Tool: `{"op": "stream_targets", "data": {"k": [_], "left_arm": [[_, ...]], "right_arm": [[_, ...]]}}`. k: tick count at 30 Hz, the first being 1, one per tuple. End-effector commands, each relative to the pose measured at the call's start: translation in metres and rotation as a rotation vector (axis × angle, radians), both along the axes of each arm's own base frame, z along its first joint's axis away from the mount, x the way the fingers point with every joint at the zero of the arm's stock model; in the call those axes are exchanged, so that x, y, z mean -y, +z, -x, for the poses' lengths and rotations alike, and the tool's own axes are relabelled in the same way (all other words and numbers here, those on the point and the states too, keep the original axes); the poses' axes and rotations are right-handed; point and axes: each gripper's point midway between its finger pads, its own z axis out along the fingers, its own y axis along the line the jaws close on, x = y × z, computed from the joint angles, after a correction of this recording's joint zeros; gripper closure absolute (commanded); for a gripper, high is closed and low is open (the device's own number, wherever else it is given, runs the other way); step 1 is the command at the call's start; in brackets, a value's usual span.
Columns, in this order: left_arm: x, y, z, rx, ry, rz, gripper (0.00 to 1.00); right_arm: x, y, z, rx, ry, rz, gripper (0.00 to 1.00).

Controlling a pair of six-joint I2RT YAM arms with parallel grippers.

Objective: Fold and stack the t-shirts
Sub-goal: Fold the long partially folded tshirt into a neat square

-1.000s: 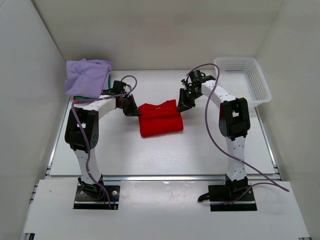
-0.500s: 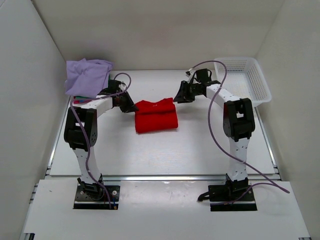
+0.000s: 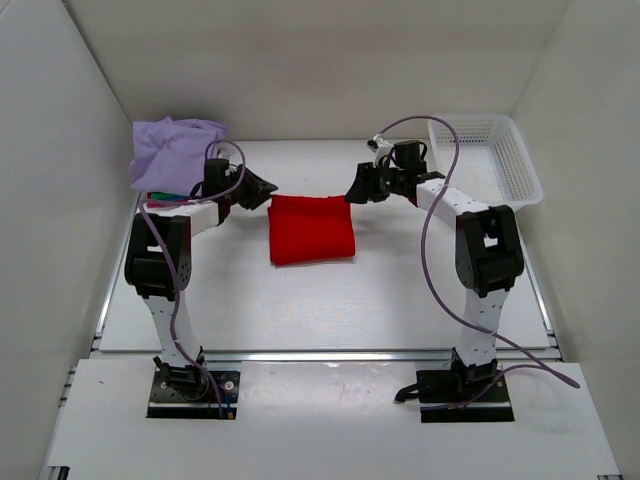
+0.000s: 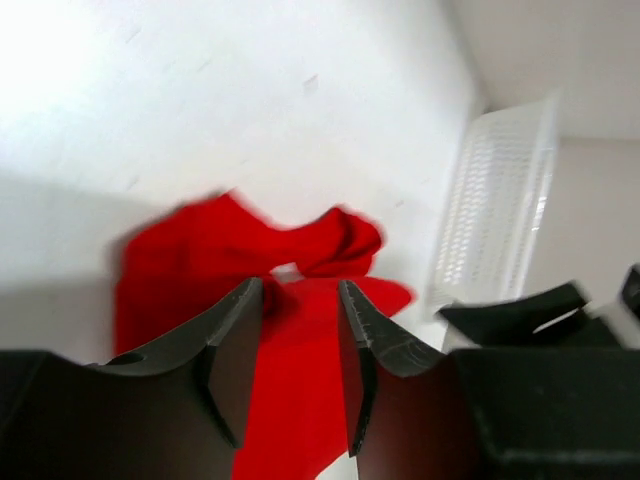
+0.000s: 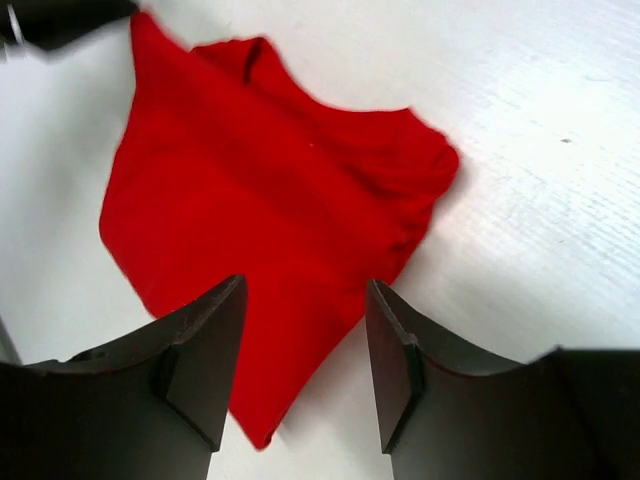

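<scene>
A bright red t-shirt (image 3: 311, 229) lies folded in a flat rectangle in the middle of the table. My left gripper (image 3: 262, 188) hovers at its far left corner and my right gripper (image 3: 352, 190) at its far right corner. Both stand open and hold nothing. In the left wrist view the red cloth (image 4: 180, 270) shows beyond and between the open left gripper (image 4: 300, 290). Under the open right gripper (image 5: 305, 290) the red t-shirt (image 5: 270, 190) lies on the table. At the back left a pale lavender t-shirt (image 3: 172, 152) tops a stack of folded t-shirts (image 3: 160, 197) with green and red edges showing.
A white plastic mesh basket (image 3: 485, 160) stands at the back right, also seen in the left wrist view as the basket (image 4: 495, 200). White walls close in the table on the left, right and far sides. Purple cables loop over both arms.
Both grippers have opened and let go of the red t-shirt, which now lies flatter and squarer. Both have drawn back toward the far side of the table.
</scene>
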Motion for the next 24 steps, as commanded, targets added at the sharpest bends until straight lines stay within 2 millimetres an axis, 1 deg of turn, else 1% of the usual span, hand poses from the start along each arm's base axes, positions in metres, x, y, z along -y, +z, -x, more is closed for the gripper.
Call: {"op": "stream_targets", "data": {"k": [1,2,4,5,6,7,8,9,10,11,12,13,14,15,16,17,18,19,20,21,22,24], "left_arm": [[-0.004,0.057,-0.03,0.191,0.042,0.026,0.53],[-0.009,0.061,-0.036,0.2,0.063,0.035,0.52],[-0.015,0.069,-0.038,0.214,0.087,0.042,0.51],[-0.015,0.069,-0.036,0.208,0.081,0.029,0.52],[-0.019,0.066,-0.034,0.199,0.083,0.009,0.53],[-0.017,0.066,-0.03,0.195,0.076,-0.004,0.53],[-0.016,0.067,-0.023,0.189,0.067,-0.018,0.52],[-0.022,0.063,-0.019,0.171,0.072,-0.029,0.53],[-0.019,0.063,-0.008,0.165,0.059,-0.039,0.53],[-0.022,0.057,0.0,0.148,0.056,-0.054,0.53],[-0.02,0.055,0.008,0.138,0.039,-0.053,0.53],[-0.022,0.052,0.016,0.126,0.028,-0.063,0.53],[-0.021,0.045,0.027,0.105,0.012,-0.079,0.54],[-0.021,0.04,0.036,0.092,-0.005,-0.089,0.53],[-0.021,0.04,0.039,0.09,-0.009,-0.096,0.52],[-0.024,0.037,0.043,0.083,-0.014,-0.11,0.53],[-0.024,0.033,0.049,0.072,-0.023,-0.116,0.53],[-0.026,0.033,0.05,0.073,-0.025,-0.121,0.52],[-0.023,0.028,0.056,0.052,-0.038,-0.127,0.53],[-0.024,0.033,0.057,0.059,-0.043,-0.136,0.52],[-0.024,0.029,0.058,0.047,-0.05,-0.15,0.52],[-0.024,0.028,0.061,0.033,-0.071,-0.201,0.5]], "right_arm": [[-0.002,0.031,0.008,0.216,0.06,0.067,0.52],[0.002,0.029,0.006,0.219,0.032,0.083,0.53],[-0.004,0.03,0.014,0.239,0.044,0.083,0.58],[-0.004,0.029,0.015,0.239,0.048,0.078,0.64],[-0.005,0.026,0.013,0.233,0.048,0.078,0.66],[-0.01,0.023,0.013,0.221,0.065,0.077,0.73],[-0.015,0.017,0.011,0.199,0.079,0.078,0.76],[-0.016,0.014,0.007,0.19,0.073,0.093,0.83],[-0.021,0.006,0.001,0.165,0.081,0.105,0.87],[-0.022,-0.001,-0.008,0.15,0.075,0.119,0.88],[-0.026,-0.005,-0.011,0.155,0.074,0.133,0.88],[-0.032,-0.015,-0.017,0.139,0.075,0.143,0.88],[-0.028,-0.02,-0.027,0.129,0.055,0.159,0.87],[-0.031,-0.024,-0.029,0.119,0.059,0.161,0.86],[-0.035,-0.028,-0.04,0.115,0.049,0.175,0.86],[-0.037,-0.036,-0.045,0.085,0.055,0.189,0.87],[-0.037,-0.037,-0.056,0.069,0.04,0.208,0.88],[-0.04,-0.037,-0.058,0.062,0.039,0.217,0.89],[-0.043,-0.041,-0.063,0.059,0.064,0.246,0.91],[-0.042,-0.047,-0.068,0.039,0.06,0.276,0.92],[-0.043,-0.05,-0.07,0.031,0.063,0.291,0.92],[-0.046,-0.051,-0.077,0.031,0.062,0.33,0.92]]}}
